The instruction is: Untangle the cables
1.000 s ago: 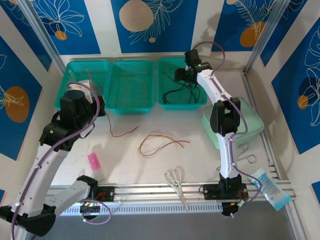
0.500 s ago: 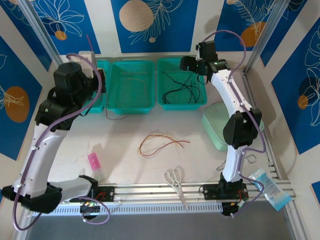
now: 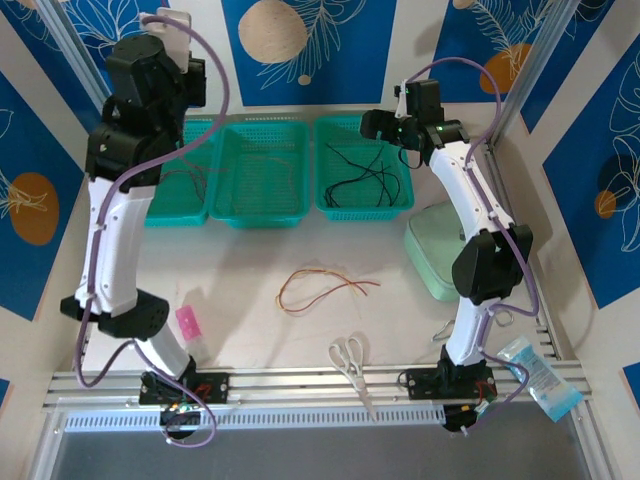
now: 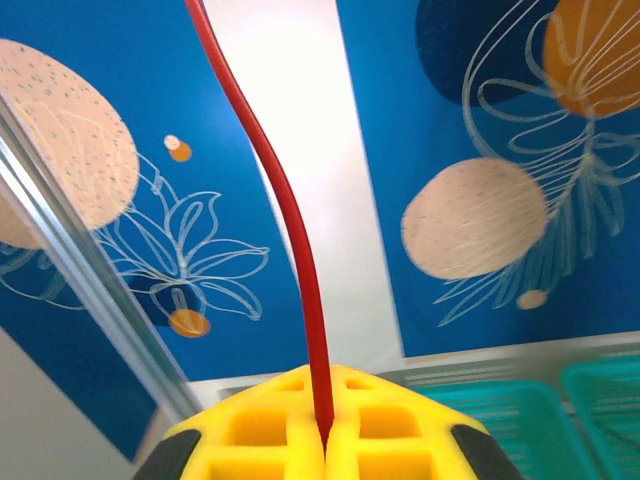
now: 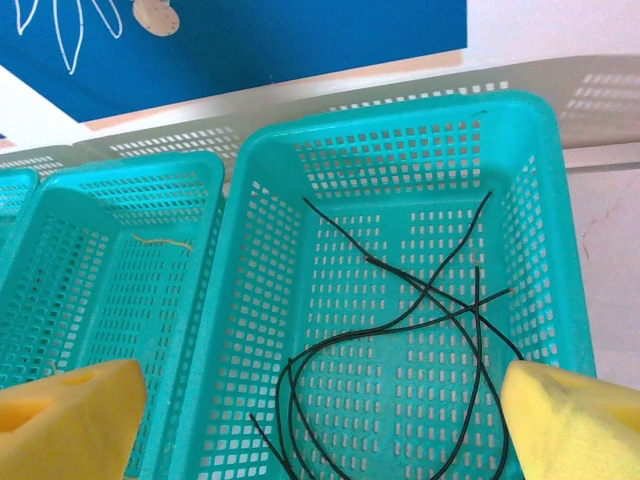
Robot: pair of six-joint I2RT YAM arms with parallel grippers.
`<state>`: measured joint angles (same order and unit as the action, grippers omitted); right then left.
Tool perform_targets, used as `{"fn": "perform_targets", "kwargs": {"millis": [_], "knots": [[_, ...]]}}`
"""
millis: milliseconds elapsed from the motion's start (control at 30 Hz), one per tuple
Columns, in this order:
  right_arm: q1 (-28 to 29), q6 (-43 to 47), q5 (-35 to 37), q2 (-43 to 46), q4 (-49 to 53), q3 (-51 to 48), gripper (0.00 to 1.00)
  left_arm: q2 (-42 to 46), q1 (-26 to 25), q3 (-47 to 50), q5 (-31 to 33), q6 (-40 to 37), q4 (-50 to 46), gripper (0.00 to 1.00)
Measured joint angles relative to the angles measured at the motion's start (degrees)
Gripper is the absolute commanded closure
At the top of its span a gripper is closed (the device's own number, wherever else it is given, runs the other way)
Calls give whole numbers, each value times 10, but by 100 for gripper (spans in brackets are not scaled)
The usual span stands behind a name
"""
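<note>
Red cable (image 4: 290,200) rises straight out of your left gripper (image 4: 325,440), whose yellow pads (image 4: 260,440) are pressed together on it with no gap showing. That is a pinch on a thin wire, so I judge it could slip if you jerk. From above, that arm stands tall over the left basket (image 3: 170,215), and the step in hand looks like dropping this cable in there. Come down slowly and vertically so the hanging length settles inside the walls instead of draping over the rim, and part the jaws only once most of it lies on the basket floor. How far the free end hangs I cannot tell. Your right gripper (image 5: 320,415) is spread wide with nothing between its pads, hovering above the right basket (image 5: 400,115). It has no part in this drop, so leave it clear of the left arm's path. In that right basket lie the black cables (image 5: 400,320), several strands crossing loosely on the mesh floor. The middle basket (image 5: 130,170) holds one short tan cable (image 5: 160,240) near its back wall. The left basket shows a few thin dark strands, too fine for me to name a colour. Out on the table (image 3: 250,260), well apart from all three baskets, a tangle (image 3: 320,288) of red and tan wire waits to be separated.
</note>
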<state>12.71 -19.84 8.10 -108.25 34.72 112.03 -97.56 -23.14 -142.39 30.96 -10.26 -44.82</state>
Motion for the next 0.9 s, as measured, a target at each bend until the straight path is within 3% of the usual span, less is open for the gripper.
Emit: {"fn": "perform_targets", "kwargs": {"millis": [233,567,900], "knots": [[0,3,-28,5,5,0,8,-66,37,-2,66,-76,18,100],[0,3,-65,8,14,0,9,-123,96,47,100,-96,97,100],[0,3,-89,8,40,39,9,-174,158,142,55,17,99,100]]}}
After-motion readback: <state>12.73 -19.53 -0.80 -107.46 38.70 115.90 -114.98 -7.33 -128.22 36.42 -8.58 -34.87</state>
